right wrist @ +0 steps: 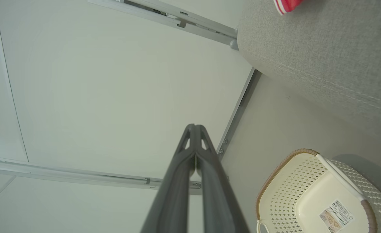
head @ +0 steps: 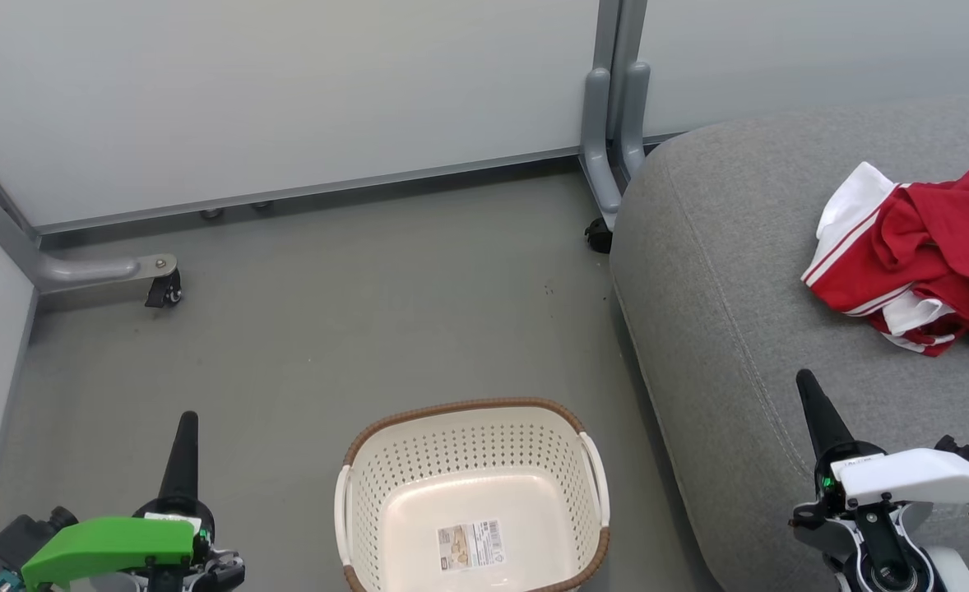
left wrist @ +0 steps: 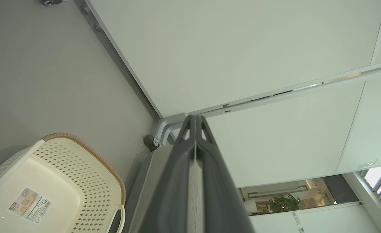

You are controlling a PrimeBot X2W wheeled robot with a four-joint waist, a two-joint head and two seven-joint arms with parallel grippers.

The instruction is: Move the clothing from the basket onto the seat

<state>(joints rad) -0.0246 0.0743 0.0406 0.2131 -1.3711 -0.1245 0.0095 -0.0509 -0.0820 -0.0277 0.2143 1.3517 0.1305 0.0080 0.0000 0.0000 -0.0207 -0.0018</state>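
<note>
Partition panels (head: 287, 90) in pale grey close off the far side, standing on grey metal feet. A black caster (head: 164, 289) sits at the far left on the floor (head: 353, 329), and a second caster (head: 598, 234) sits just beside the far left corner of the seat (head: 748, 271). The seat, a large light grey cushion with a stitched seam, takes up the right side.

The clothing (head: 929, 247), a crumpled red garment with white trim, lies on top of the seat toward the far right, well apart from both arms. The basket (head: 468, 407) stands on the floor in the near middle, just left of the seat's rounded edge and between the two arms. Its cream bottom is bare around a label sticker (head: 470, 544).

The left end effector (head: 186, 423) is at the near left, over the floor and left of the basket. Its dark fingers (left wrist: 177, 161) are pressed together along their length and hold nothing. The right end effector (head: 805, 382) is at the near right, over the near part of the seat. Its fingers (right wrist: 180, 168) meet at the tips and also hold nothing. Both point toward the far panels, and neither touches the basket or the clothing.
</note>
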